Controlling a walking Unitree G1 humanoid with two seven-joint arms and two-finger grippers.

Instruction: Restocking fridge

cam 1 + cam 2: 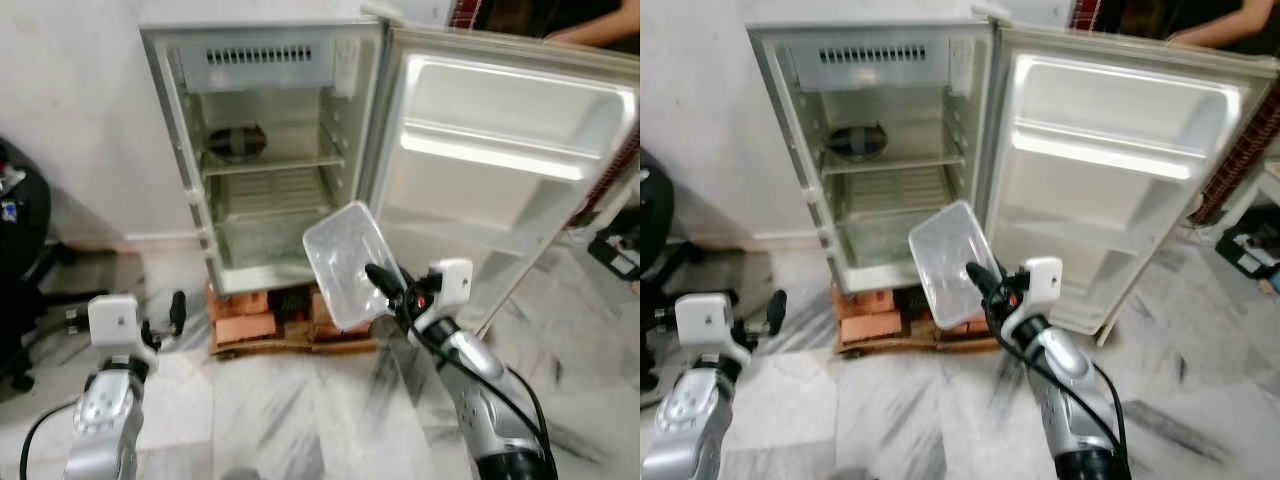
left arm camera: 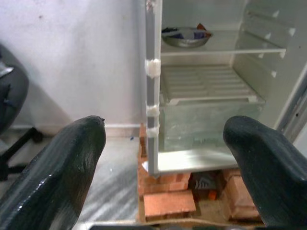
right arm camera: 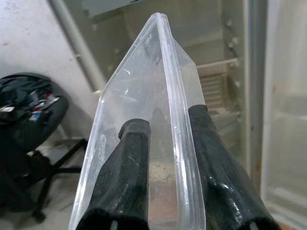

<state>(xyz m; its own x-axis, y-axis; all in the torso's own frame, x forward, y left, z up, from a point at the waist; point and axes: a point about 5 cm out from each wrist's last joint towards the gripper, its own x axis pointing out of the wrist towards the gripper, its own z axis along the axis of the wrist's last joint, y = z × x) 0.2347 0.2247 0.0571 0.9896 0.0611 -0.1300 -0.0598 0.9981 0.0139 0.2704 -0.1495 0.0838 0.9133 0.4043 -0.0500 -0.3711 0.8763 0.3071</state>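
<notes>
The right gripper (image 1: 385, 285) pinches one wall of the clear rectangular plastic container (image 1: 345, 262), tilted on edge before the open white fridge (image 1: 265, 150). It should level the container, then slide it onto a shelf ahead. The left gripper (image 1: 165, 318) hangs spread, empty.

Bricks (image 1: 245, 326): stacked on the marble floor (image 1: 300, 420), beside a dark packet (label unreadable).
Wall (image 1: 80, 100): white, rising behind the bricks.
Office chair (image 1: 20, 240): black, left of the bricks.
Person's arm (image 1: 600, 30): far upper right of the bricks.
</notes>
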